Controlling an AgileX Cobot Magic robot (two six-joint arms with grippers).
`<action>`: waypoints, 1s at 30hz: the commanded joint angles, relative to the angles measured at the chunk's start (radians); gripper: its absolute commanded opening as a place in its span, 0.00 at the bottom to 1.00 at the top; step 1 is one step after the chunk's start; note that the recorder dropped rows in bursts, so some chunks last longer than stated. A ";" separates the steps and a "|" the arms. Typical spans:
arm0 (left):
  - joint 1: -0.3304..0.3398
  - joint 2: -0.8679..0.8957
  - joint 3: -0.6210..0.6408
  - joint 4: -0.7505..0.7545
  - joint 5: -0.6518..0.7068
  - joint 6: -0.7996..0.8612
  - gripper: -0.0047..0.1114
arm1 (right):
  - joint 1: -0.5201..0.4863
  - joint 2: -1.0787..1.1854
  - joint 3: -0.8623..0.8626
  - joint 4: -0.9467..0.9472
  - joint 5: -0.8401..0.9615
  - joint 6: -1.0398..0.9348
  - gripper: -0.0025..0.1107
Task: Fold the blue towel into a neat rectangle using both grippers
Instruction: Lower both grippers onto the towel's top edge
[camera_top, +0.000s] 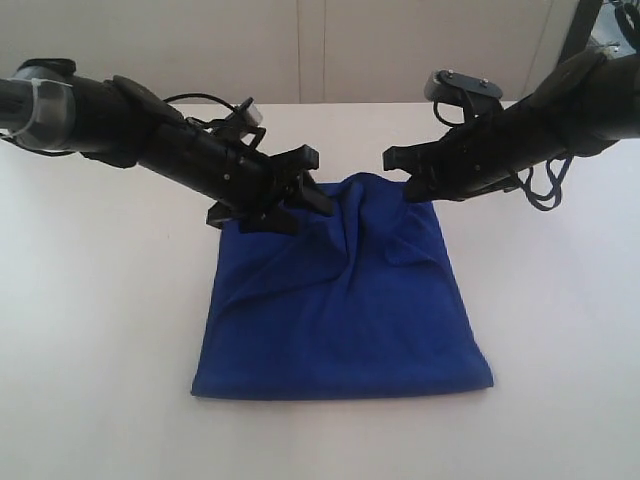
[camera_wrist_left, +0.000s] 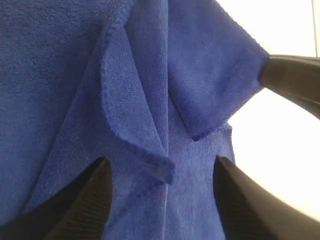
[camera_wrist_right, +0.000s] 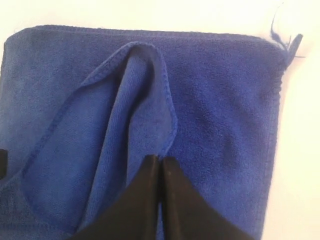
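Exterior view | we see the towel (camera_top: 340, 320) mid-frame on the bench (camera_top: 100, 330) | left hand (camera_top: 315, 185) spread over its upper edge | right hand (camera_wrist_right: 160, 162) pinching a raised fold

Ext. view: left arm (camera_top: 90, 110) cut by frame edge at 9 o'clock, right arm (camera_top: 580, 100) at 3. Far hem of blue towel (camera_top: 340, 310), 12 o'clock, partly hidden behind left gripper (camera_top: 312, 180) & right gripper (camera_top: 408, 180). L-wrist view: towel overruns frame; right gripper cropped.
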 joint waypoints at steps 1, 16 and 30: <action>-0.005 0.028 -0.022 -0.054 0.031 -0.006 0.59 | -0.007 0.000 0.000 0.000 -0.006 0.001 0.02; -0.005 0.075 -0.024 -0.108 0.029 -0.006 0.56 | -0.007 0.000 0.000 0.000 -0.011 0.001 0.02; -0.003 0.075 -0.024 -0.078 0.022 -0.006 0.07 | -0.007 0.000 0.000 0.000 -0.006 0.001 0.02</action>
